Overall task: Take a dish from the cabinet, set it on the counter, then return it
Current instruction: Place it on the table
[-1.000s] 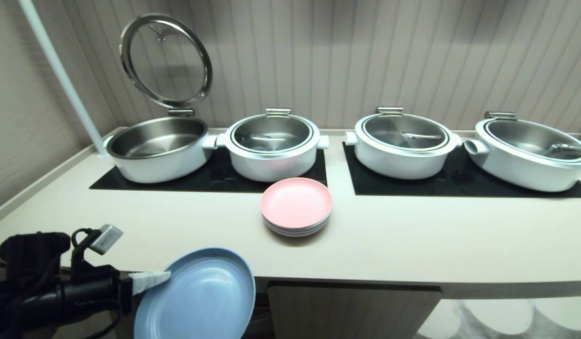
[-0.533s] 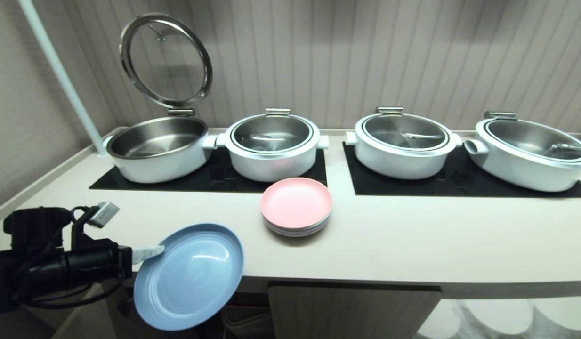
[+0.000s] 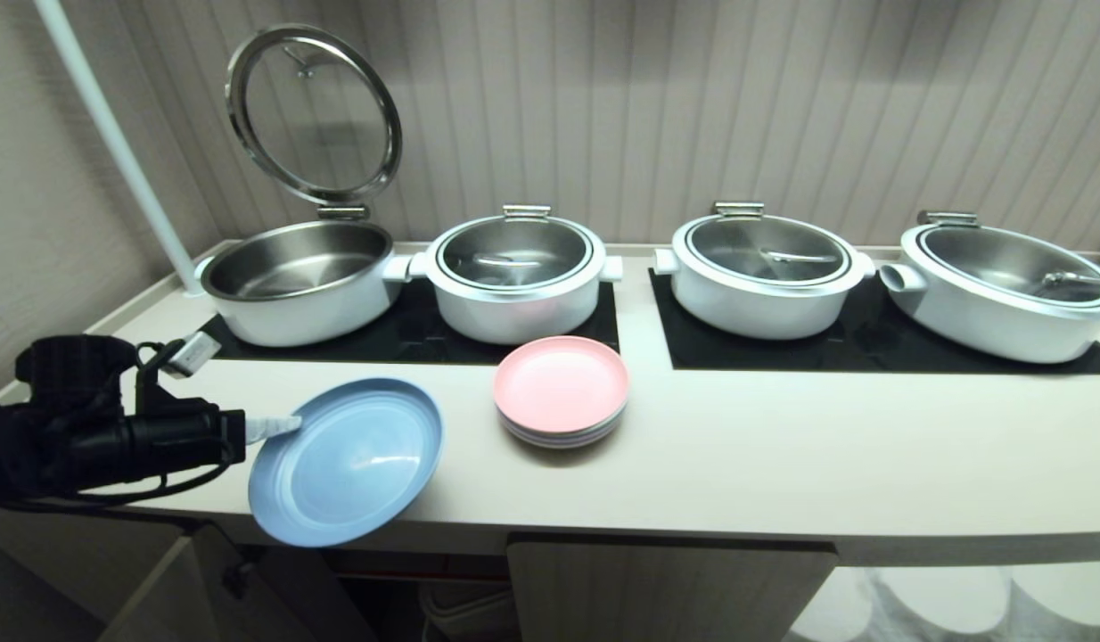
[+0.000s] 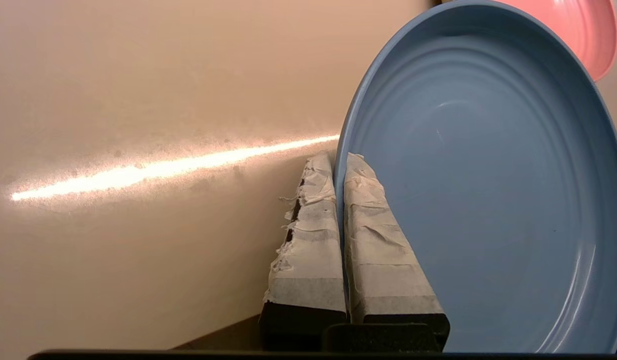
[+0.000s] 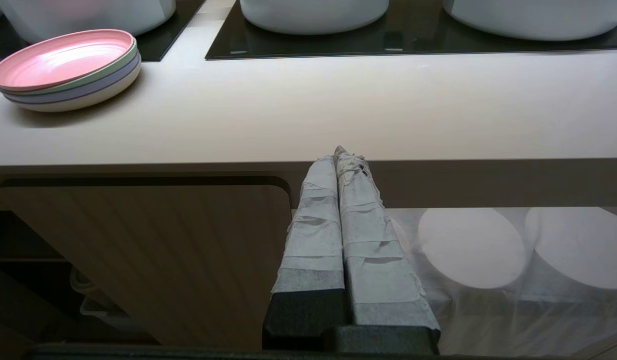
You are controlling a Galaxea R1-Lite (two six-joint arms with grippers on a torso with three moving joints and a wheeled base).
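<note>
Fluted beige wall panelling backs the counter, a cream slab carrying black inset mats, four white pots and a pink-topped plate stack. Left gripper: jaws clamped on the near-left rim of the dish, a blue plate held tilted over the counter's front edge, part of it overhanging; whether it touches the slab cannot be told. In the left wrist view the taped fingers pinch the rim, one on each face. Right gripper: jaws together, empty, parked below the counter edge in front of the cabinet, whose left bay stands open. Progress, as judged: removal from the cabinet is done; setting down, release and the return remain. No brand, label or legible writing appears in any view.
</note>
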